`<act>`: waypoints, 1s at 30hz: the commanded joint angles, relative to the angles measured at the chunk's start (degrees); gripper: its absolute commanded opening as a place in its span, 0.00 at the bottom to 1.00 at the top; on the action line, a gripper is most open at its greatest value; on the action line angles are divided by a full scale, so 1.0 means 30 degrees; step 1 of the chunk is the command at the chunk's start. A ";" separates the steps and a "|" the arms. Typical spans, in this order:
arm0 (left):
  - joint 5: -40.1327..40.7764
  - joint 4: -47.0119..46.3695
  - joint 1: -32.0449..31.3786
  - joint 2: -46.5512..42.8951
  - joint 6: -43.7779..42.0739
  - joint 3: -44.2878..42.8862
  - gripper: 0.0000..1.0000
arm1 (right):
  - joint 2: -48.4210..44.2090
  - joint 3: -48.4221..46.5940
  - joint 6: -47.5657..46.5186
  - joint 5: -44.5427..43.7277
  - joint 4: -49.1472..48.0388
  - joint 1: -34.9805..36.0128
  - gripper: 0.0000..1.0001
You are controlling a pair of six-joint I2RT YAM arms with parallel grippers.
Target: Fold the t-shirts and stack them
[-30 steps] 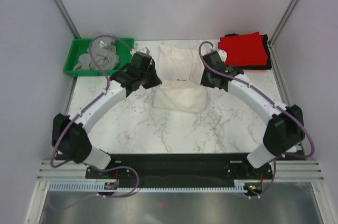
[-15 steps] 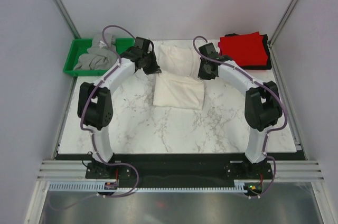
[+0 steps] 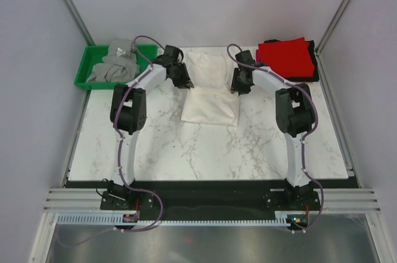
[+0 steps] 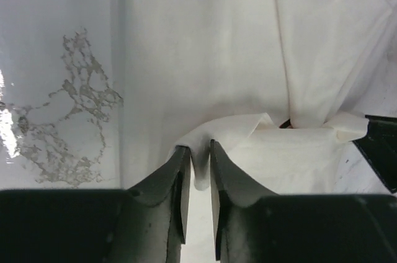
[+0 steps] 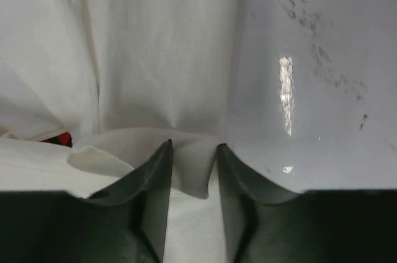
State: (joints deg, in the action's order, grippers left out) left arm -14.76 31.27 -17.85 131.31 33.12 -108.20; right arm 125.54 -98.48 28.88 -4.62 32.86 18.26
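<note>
A white t-shirt [image 3: 211, 106] lies folded at the middle of the marble table, its far part [image 3: 209, 67] reaching to the back edge. My left gripper [image 3: 185, 80] is at the shirt's left side. In the left wrist view its jaws [image 4: 197, 148] stand slightly apart, with a fold of white cloth [image 4: 201, 170] hanging between them. At the shirt's right side, my right gripper [image 3: 239, 83] has its jaws [image 5: 193, 146] open wider, and a flap of white cloth [image 5: 192, 176] lies loosely in the gap. A scrap of red print [image 5: 62, 139] peeks out.
A folded red t-shirt [image 3: 285, 57] lies on a black one [image 3: 314, 75] at the back right corner. A green tray [image 3: 84, 75] at the back left holds a crumpled grey shirt [image 3: 115, 67]. Metal frame posts rise at both back corners.
Both arms have stretched toward the back of the table, laying the white shirt flatter. Both pairs of jaws, shut on the cloth before, have parted.
</note>
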 commanded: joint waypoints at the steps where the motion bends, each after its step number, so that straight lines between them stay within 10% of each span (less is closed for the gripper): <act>1: -0.0732 0.0444 0.0848 0.0352 -0.0203 -0.1633 0.27 | 0.0604 -0.2265 -0.0838 0.2148 -0.0641 -0.0665 0.47; 3: -0.0646 0.0971 0.1259 0.0062 0.0148 -0.2133 0.43 | 0.0752 -0.3176 -0.0956 0.2535 -0.0322 -0.1134 0.72; 8: -0.0353 0.1443 0.1877 -0.3097 0.0356 -0.0734 0.53 | -0.2076 -0.2775 -0.1249 0.2597 -0.0055 -0.1459 0.81; 21: -0.1464 -0.4266 -0.0057 -1.1745 0.0968 1.4843 0.52 | -1.1901 1.3973 0.2526 0.6780 -0.6292 -0.0872 0.80; 30: -0.1847 -0.7199 -0.0204 -1.2157 0.1761 1.8341 0.52 | -1.1818 1.8348 0.3759 0.7456 -1.0158 -0.0902 0.66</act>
State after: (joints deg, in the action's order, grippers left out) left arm -18.76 16.75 -18.61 96.49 36.45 -53.47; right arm 89.82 -45.17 37.78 15.03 12.12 15.59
